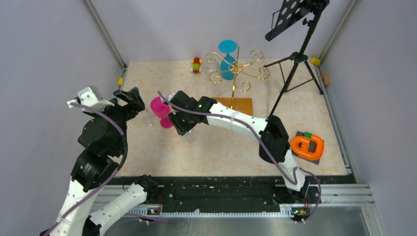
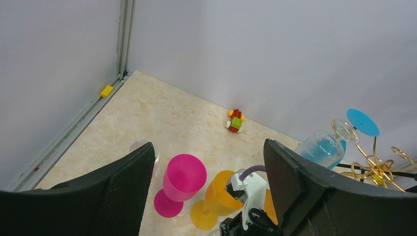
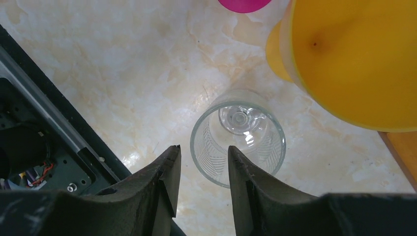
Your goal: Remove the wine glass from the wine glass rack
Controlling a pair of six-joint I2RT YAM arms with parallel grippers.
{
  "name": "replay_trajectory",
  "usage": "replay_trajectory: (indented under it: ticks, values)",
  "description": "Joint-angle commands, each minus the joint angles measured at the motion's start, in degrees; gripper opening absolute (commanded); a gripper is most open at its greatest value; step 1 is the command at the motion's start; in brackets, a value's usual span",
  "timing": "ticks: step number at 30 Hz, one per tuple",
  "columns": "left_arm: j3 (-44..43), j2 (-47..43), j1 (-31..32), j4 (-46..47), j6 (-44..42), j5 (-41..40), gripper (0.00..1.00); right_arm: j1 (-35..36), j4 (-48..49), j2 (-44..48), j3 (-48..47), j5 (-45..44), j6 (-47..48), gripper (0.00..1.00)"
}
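Right end effector (image 3: pixel 203 150) points down over the table (image 3: pixel 123 73), fingers (image 3: pixel 164 187) only narrowly apart, nothing clearly pinched. Clear wine glass (image 3: pixel 238 142) stands upright on the table directly below. Its near rim shows in the gap between the fingers; contact cannot be told. Orange wine glass (image 3: pixel 354 59) stands just beside the clear one, and the pink wine glass (image 3: pixel 243 4) is just past that, only its foot showing at the wrist view's edge. In the top view this end effector sits left of centre, its arm stretched across from the right base, with the pink glass just to its left.

Left end effector (image 2: pixel 207 146) spread wide, empty, raised over the left part of the table, well apart from the glasses.

Wine glass rack (image 1: pixel 236 73) stands at far centre on its wooden base (image 1: pixel 235 104). Blue wine glass (image 1: pixel 227 59) hangs foot-up from a scroll arm on the rack's far side, well apart from both end effectors. Something clear hangs beside it, too faint to tell what.

Small toy of coloured bricks (image 1: pixel 196 65) left of the rack, near the far wall. Black tripod stand (image 1: pixel 295 61) right of the rack. Orange loop-shaped object (image 1: pixel 307 146) on a dark pad, near right.
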State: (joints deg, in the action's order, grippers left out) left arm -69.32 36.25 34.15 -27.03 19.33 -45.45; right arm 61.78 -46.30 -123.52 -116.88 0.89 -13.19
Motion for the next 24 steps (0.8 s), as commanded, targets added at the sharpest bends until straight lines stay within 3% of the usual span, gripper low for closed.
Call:
replay_trajectory:
  ticks: [1,9,15,20,24]
  values:
    - [-2.01,0.62,-0.13,1.10,-0.55,1.23,0.85,0.77,1.62,3.96,-2.85,-0.69,-0.21,0.42]
    - [-2.17,0.91,-0.10,1.20,0.75,6.17,0.85,0.72,9.32,17.69,5.73,-3.11,-0.99,0.41]
    - [-2.75,3.31,-0.11,1.87,2.58,13.15,0.85,0.78,15.52,32.64,16.23,-11.03,-0.88,0.41]
    - [-3.62,8.79,-0.09,2.18,5.72,22.12,0.86,0.66,20.76,44.77,25.37,-20.38,-0.43,0.49]
    - [-9.12,17.56,-0.22,-1.30,9.61,33.89,0.86,-0.37,25.66,53.12,33.49,-28.69,-1.88,0.64]
